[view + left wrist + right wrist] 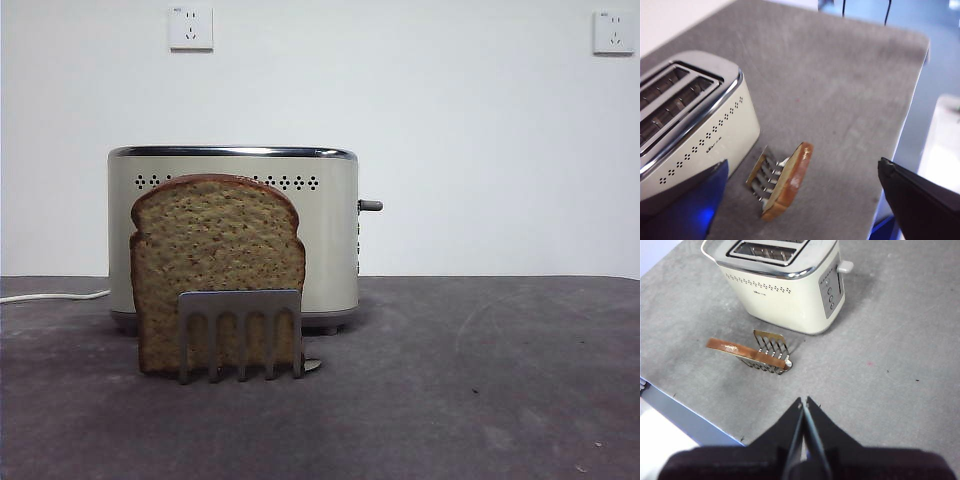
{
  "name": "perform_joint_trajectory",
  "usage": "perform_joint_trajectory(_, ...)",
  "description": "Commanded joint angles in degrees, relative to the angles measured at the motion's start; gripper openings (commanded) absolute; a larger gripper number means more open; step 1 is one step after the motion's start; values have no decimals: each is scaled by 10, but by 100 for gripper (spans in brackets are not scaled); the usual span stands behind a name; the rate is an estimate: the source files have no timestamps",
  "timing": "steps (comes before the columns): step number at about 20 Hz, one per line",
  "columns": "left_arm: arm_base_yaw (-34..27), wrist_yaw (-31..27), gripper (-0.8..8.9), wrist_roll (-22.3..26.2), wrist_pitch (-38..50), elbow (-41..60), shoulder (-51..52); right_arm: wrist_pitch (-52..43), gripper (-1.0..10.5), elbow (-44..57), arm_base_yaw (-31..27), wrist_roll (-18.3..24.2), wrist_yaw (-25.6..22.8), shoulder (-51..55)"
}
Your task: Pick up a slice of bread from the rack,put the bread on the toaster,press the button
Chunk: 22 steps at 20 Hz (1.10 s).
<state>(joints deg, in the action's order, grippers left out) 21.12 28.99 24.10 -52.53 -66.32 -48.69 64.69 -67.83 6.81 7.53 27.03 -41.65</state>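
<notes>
— While both arms hang high, what's nearest on the table [480, 400]?
— The rack [240, 325], feet down on the grey mat. The bread [215, 265] stands upright in it, just behind the prongs, its domed top well above the bar.
— And beyond that?
— The toaster [235, 235], close behind the bread, both slots bare, its lever [370, 205] sticking out at the side, a white cord [55, 296] trailing away.
— The grippers?
— The right gripper [804, 407] hovers above the table near the rack, jaws pressed together, holding nothing. The left gripper [805, 200] hangs over the rack and toaster, jaws spread wide, empty.
</notes>
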Motion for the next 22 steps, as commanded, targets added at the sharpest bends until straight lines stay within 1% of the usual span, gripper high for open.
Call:
perform_joint_trajectory(1,46,-54,503,40,-5,-15,-56,-2,-12,0,1,5,1,-5)
perform_joint_trajectory(4,104,-120,503,70,-2,-21,-114,-2,-12,0,1,10,1,-13)
perform_joint_trajectory(7,162,-198,503,99,2,-21,-177,-2,-11,0,1,12,1,-24)
perform_joint_trajectory(9,186,-236,503,116,15,-21,-212,-2,-12,0,1,12,1,-29)
perform_joint_trajectory(12,202,-245,503,122,40,-21,-263,-2,-11,0,1,12,1,-31)
perform_joint_trajectory(14,203,-247,503,137,49,-21,-293,-2,-12,0,1,12,1,-31)
perform_joint_trajectory(17,203,-262,503,137,50,-21,-334,-2,-11,0,1,12,1,-31)
perform_joint_trajectory(20,203,-262,495,137,50,-21,-358,-2,-11,0,1,12,1,-31)
perform_joint_trajectory(21,203,-262,442,137,54,-21,-362,-2,-11,0,1,12,1,-31)
perform_joint_trajectory(22,203,-261,333,137,57,-21,-363,-3,-11,0,1,12,1,-31)
